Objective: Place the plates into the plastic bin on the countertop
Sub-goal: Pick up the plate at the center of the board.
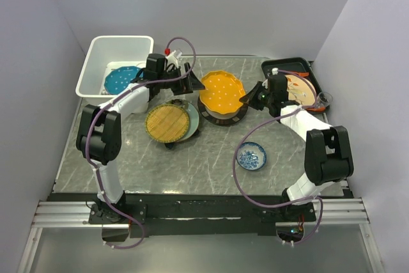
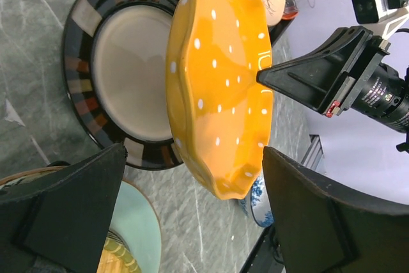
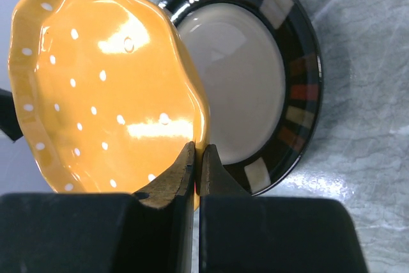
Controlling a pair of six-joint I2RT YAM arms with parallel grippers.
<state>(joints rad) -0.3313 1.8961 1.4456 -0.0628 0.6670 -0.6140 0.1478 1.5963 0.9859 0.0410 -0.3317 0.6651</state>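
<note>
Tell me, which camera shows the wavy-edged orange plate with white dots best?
The right wrist view: the wavy-edged orange plate with white dots fills its left half, glossy inside facing the camera, rim pinched between the right arm's shut jaws. The top view shows it whole but small; the left wrist view sees it obliquely.

A: Top camera's perched high behind the robot, gazing down and forward, the whole worktop (image 1: pixel 211 158) in frame.
B: Left wrist view is rolled sideways and very close, looking out past the left pincer (image 2: pixel 193 155) at the orange dotted plate (image 2: pixel 220 81).
A: Right wrist faces it from the other side, closer still, the right pincer (image 3: pixel 198 151) along the bottom edge.
B: All three share that plate and the dark striped plate (image 3: pixel 300 87) beneath.
</note>
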